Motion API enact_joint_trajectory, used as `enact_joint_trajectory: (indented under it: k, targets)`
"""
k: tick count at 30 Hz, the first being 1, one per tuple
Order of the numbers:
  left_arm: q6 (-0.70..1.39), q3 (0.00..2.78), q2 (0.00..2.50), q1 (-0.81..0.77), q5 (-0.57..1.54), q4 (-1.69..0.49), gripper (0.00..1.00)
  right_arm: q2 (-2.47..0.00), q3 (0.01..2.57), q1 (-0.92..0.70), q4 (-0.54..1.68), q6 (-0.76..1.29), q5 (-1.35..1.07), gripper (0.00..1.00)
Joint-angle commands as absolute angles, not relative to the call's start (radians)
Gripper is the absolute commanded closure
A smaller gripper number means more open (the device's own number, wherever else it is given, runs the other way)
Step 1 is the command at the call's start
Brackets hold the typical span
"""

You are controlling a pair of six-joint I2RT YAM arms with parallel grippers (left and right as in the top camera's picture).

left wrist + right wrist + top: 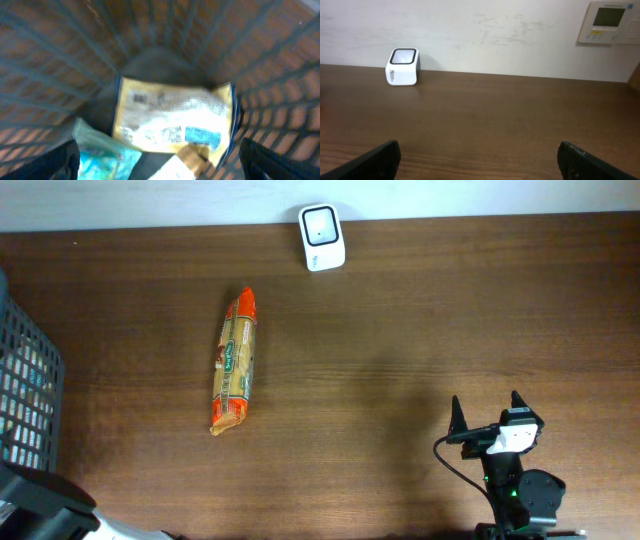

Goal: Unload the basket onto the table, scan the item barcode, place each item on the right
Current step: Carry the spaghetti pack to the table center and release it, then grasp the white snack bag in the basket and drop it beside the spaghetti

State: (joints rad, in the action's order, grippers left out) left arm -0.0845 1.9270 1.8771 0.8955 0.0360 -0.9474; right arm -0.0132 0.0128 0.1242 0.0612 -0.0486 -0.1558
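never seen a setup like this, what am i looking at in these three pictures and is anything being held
These are three cameras on a two-armed robot at a wooden table. The overhead view looks straight down: an orange snack packet lies on the table, a small white barcode scanner stands at the far edge, and a dark mesh basket sits at one side. The right gripper is near the bottom, open and empty. The right wrist camera looks across the table at the scanner. The left wrist camera looks down into the basket at a yellow-edged packet; the left gripper is open, holding nothing.
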Motion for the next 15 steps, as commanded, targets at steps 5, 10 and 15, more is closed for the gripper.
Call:
enact_joint_trajectory:
  k: [5, 10, 15]
  targets:
    - [-0.400, 1.617, 1.967, 0.900, 0.120, -0.597, 0.00, -0.009, 0.006, 0.131, 0.064, -0.045, -0.147, 0.01]
    - [-0.494, 1.617, 2.102, 0.900, 0.168, -0.509, 0.00, -0.009, 0.006, 0.131, 0.064, -0.045, -0.147, 0.01]
    - [-0.627, 1.617, 2.189, 0.900, 0.302, -0.501, 0.01, -0.009, 0.006, 0.131, 0.064, -0.044, -0.146, 0.01]
